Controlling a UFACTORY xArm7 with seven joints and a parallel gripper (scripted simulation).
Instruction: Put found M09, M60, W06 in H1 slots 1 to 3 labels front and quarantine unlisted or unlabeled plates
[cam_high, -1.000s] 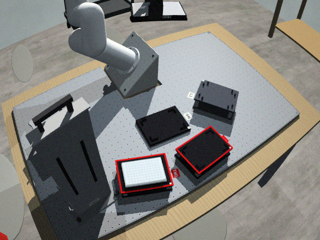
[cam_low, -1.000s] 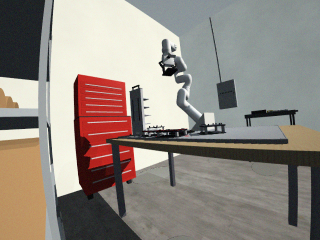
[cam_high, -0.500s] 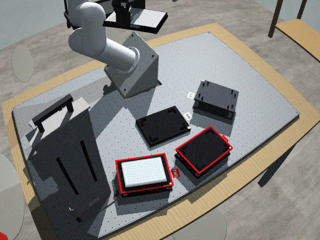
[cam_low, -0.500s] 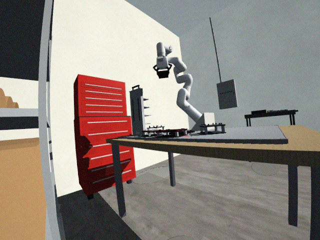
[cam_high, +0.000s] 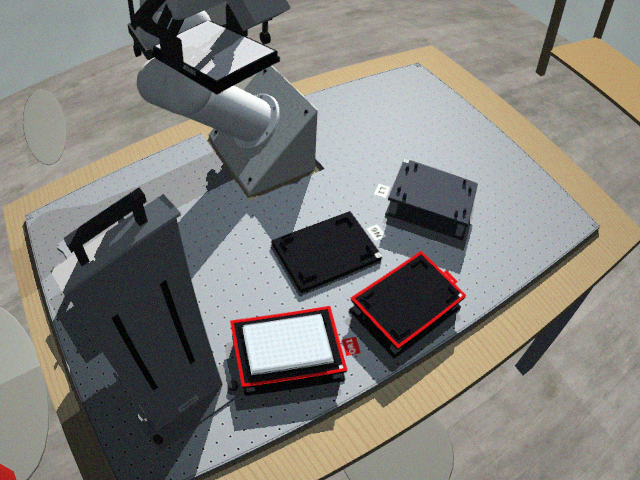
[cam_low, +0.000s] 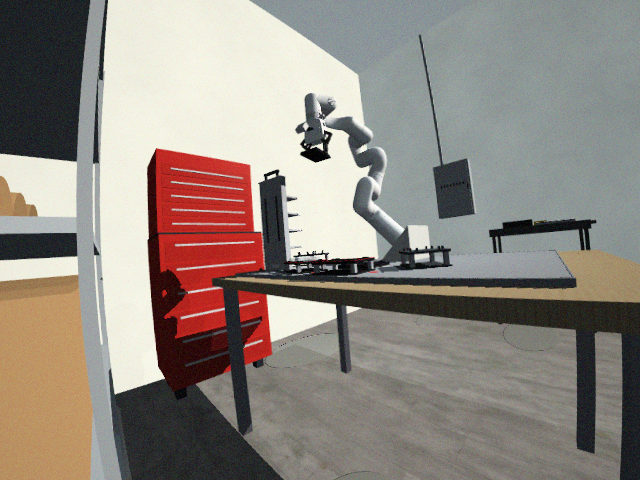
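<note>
My gripper (cam_high: pixel 209 47) (cam_low: pixel 315 146) is shut on a plate (cam_high: pixel 235 57) (cam_low: pixel 315 155) with a pale top and a black skirt. It holds the plate, slightly tilted, high in the air above the arm's base. The plate hotel H1 (cam_high: pixel 139 310) (cam_low: pixel 272 222) is a tall grey tower with a black handle at the deck's left. I see it from the top and back, and in the exterior view its shelves show only as thin edges, so I cannot tell what they hold. The raised grey landing nest L1 (cam_high: pixel 434 193) (cam_low: pixel 425 251) is bare.
A red-framed quarantine nest (cam_high: pixel 240 351) at the front holds a white well plate (cam_high: pixel 286 343). A second red-framed nest (cam_high: pixel 389 277) to its right holds nothing. The black nest N6 (cam_high: pixel 325 253) lies at mid deck. The arm's base block (cam_high: pixel 273 134) stands at the back.
</note>
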